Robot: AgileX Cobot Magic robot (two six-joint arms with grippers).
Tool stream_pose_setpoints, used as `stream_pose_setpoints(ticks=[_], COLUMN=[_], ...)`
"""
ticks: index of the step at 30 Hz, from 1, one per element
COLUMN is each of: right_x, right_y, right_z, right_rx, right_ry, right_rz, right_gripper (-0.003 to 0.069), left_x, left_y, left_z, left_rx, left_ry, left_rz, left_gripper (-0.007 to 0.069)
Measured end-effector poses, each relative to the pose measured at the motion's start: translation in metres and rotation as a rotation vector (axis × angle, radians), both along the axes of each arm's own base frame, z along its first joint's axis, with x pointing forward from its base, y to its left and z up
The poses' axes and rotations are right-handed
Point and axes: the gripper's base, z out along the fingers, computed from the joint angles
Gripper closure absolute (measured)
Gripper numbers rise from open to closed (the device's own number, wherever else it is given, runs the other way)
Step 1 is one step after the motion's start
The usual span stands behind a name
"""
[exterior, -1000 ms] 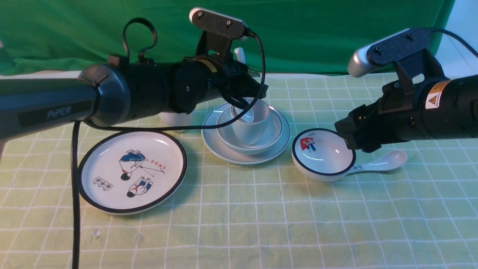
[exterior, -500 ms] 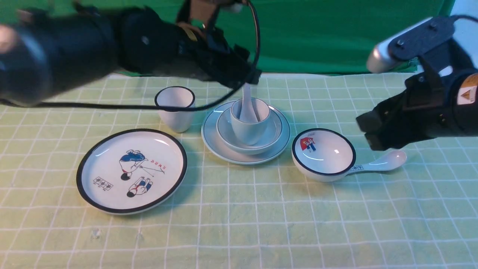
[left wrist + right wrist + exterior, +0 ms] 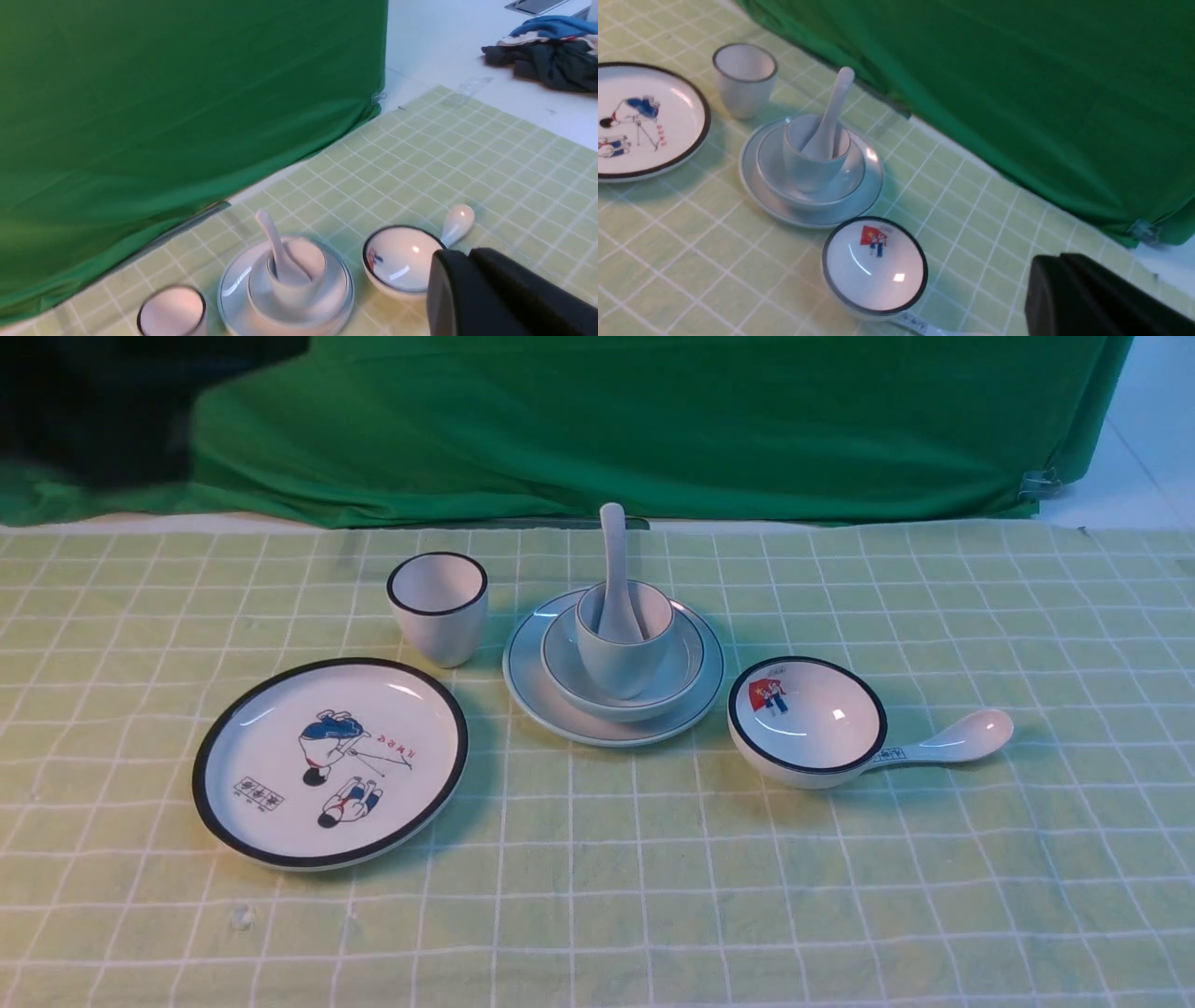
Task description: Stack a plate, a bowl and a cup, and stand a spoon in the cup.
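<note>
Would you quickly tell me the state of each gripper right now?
Left gripper: only a black edge in view; closed.
Right gripper: the same; closed.

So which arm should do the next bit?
Probably neither: the spoon already stands in the cup, on bowl and plate. If anything, the left arm: it shows blurred in the front view; the right doesn't.

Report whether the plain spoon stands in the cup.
Standing: the spoon leans bowl-down in the cup, handle rising above its rim.
</note>
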Motion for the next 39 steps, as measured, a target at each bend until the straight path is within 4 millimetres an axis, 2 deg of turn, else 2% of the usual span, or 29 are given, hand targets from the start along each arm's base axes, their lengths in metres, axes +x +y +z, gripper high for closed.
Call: stream_pose_setpoints(ticks=[1, 2, 3, 5, 8, 10, 14, 22, 28, 32, 36, 39], right_x=[-0.012, -0.013, -0.020, -0.023, -0.023, -0.021, -0.020, -0.024, -0.036, -0.050, -0.061, -0.064], right_y=[-0.006, -0.006, -0.009, -0.011, -0.011, -0.010, -0.009, -0.011, -0.017, -0.026, -0.034, -0.037], right_z=[-0.017, -0.018, -0.035, -0.048, -0.074, -0.081, -0.108, -0.146, -0.164, -0.167, -0.159, -0.159], right_rx=[0.028, 0.036, 0.082, 0.131, 0.283, 0.343, 0.432, 0.394, 0.399, 0.446, 0.494, 0.497], right_ry=[-0.039, -0.051, -0.079, -0.087, -0.176, -0.222, -0.256, -0.177, -0.192, -0.299, -0.432, -0.459], right_rz=[-0.004, -0.005, -0.018, -0.028, -0.049, -0.050, -0.055, -0.067, -0.076, -0.087, -0.115, -0.139], right_gripper=[0.0631, 0.0631, 0.0631, 0.0631, 0.0626, 0.0624, 0.0613, 0.0592, 0.0578, 0.0568, 0.0561, 0.0556], left_x=[-0.017, -0.021, -0.031, -0.036, -0.056, -0.064, -0.081, -0.087, -0.087, -0.087, -0.087, -0.087], left_y=[0.010, 0.012, 0.019, 0.024, 0.038, 0.042, 0.051, 0.053, 0.053, 0.053, 0.053, 0.053], left_z=[-0.019, -0.020, -0.039, -0.055, -0.089, -0.096, -0.116, -0.135, -0.137, -0.137, -0.137, -0.137], left_rx=[0.022, 0.021, 0.057, 0.093, 0.143, 0.128, 0.046, 0.041, 0.031, 0.029, 0.029, 0.029], left_ry=[-0.002, -0.010, -0.022, -0.025, -0.069, -0.116, -0.283, -0.314, -0.293, -0.293, -0.293, -0.293], left_rz=[0.013, 0.015, 0.034, 0.049, 0.081, 0.091, 0.112, 0.117, 0.119, 0.119, 0.119, 0.119], left_gripper=[0.0620, 0.0620, 0.0620, 0.0620, 0.0619, 0.0618, 0.0617, 0.0615, 0.0615, 0.0615, 0.0615, 0.0615])
